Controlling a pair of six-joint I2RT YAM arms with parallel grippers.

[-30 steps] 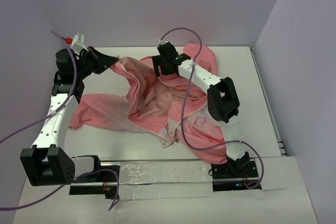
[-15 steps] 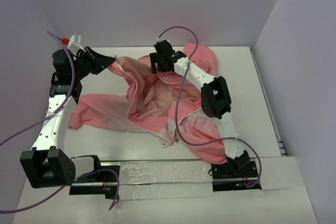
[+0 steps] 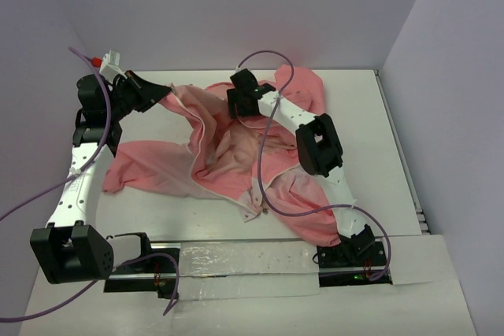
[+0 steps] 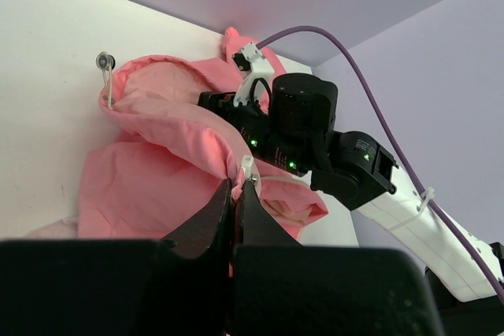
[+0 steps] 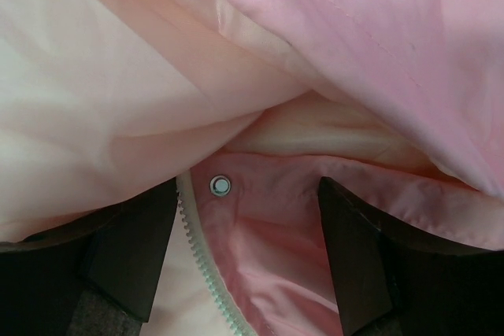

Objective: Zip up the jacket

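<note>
- One jacket [image 3: 228, 159] sprawled open across the middle of the table [image 3: 378, 139], lining up; long axis roughly left-right, one sleeve trailing toward the left arm.
- Left gripper [image 4: 236, 188] extended to the far left, clamped tight on a lifted front edge.
- Right gripper [image 5: 248, 218] aimed down into the lining, fingers spread wide, gripping nothing.
- Salmon shell, paler lining, heavily crumpled; light zipper teeth [image 5: 201, 265] and a metal snap [image 5: 220, 186] between the right fingers.

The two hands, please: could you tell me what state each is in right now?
Left hand: closed on a fold of the jacket.
Right hand: open over the zipper and a snap, gripping nothing.
</note>
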